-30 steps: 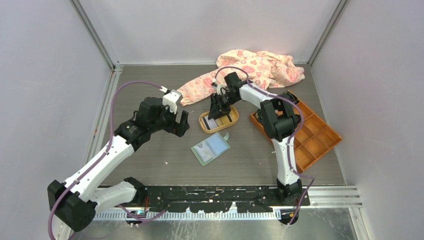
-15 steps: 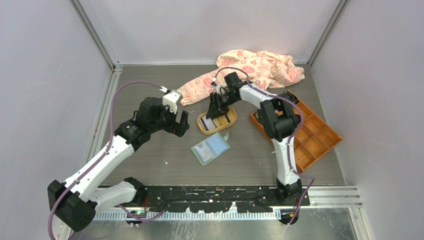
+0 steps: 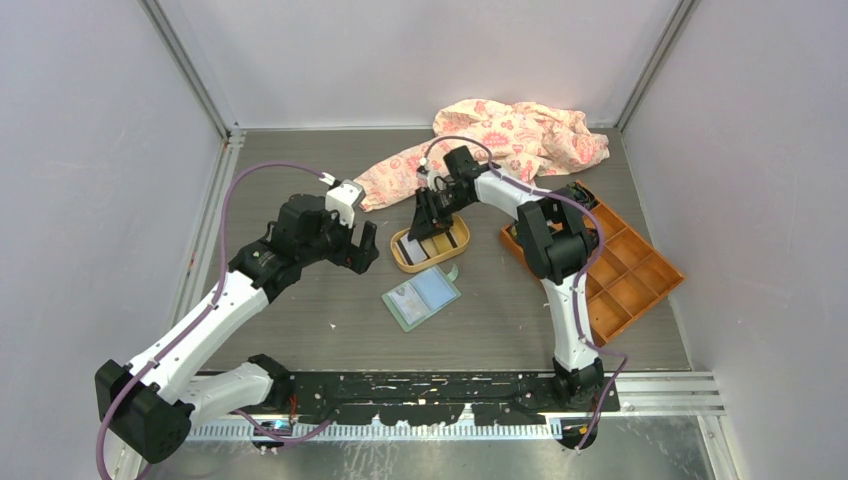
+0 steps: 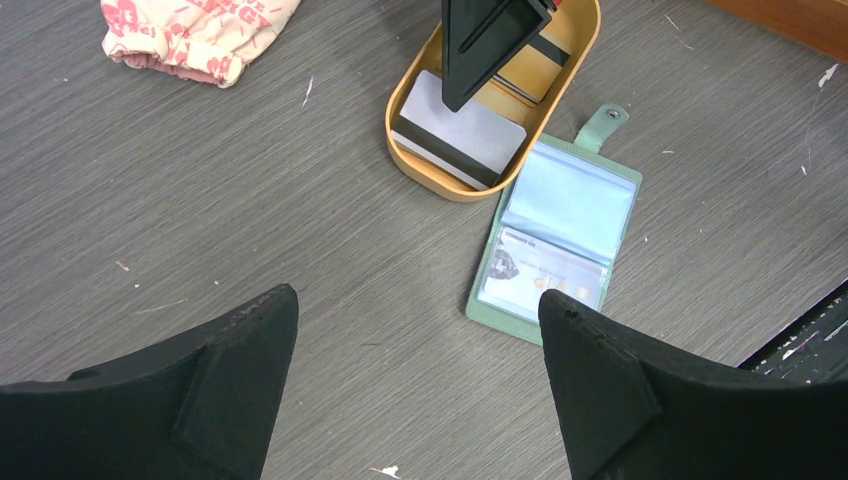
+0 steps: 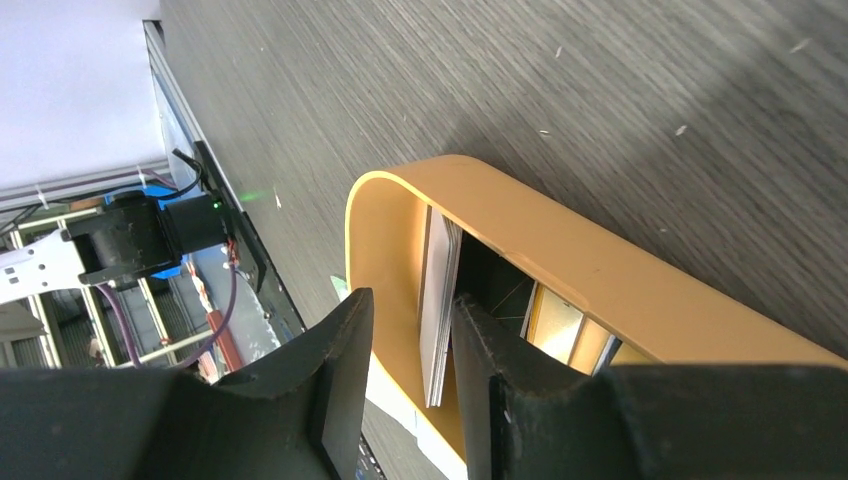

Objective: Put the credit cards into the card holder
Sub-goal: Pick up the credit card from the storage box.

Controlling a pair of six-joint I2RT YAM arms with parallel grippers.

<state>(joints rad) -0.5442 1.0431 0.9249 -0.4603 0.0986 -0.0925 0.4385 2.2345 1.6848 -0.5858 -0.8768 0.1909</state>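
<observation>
Right gripper (image 5: 410,310) fingers' bases fill lower frame, hiding lower end of credit cards (image 5: 440,295) and much of orange tray (image 5: 560,260). Left wrist view: cloth (image 4: 200,30) cropped at top; card holder (image 4: 565,205) print unreadable.

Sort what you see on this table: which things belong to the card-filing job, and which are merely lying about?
Job: credit cards in the orange oval tray; open green card holder; right gripper astride one card.
Lying about: floral cloth; orange compartmented box.
</observation>
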